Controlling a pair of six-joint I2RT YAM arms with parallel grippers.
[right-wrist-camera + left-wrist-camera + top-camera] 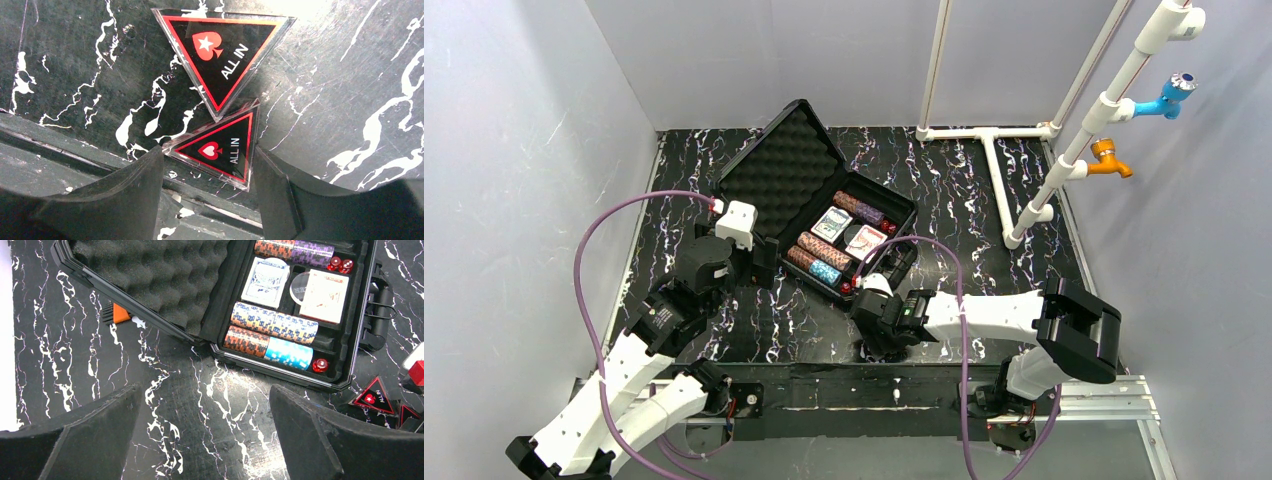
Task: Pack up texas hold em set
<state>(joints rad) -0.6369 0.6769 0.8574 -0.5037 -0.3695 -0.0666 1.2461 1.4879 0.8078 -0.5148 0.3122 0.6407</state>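
On black white-veined tabletop (964, 215), grey walls (524, 150) around — left fingers (90, 435) spread; right fingers (125, 195) flank red triangular marker (222, 147), grip unclear.

The upper triangular marker (220, 55) reads "ALL IN" beside a star inside a spade. The lower triangular marker (222, 150) reads "ALL IN" beside a heart.

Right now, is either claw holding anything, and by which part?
Left claw holds nothing. Right claw brackets the heart marker across its width; grip cannot be told.
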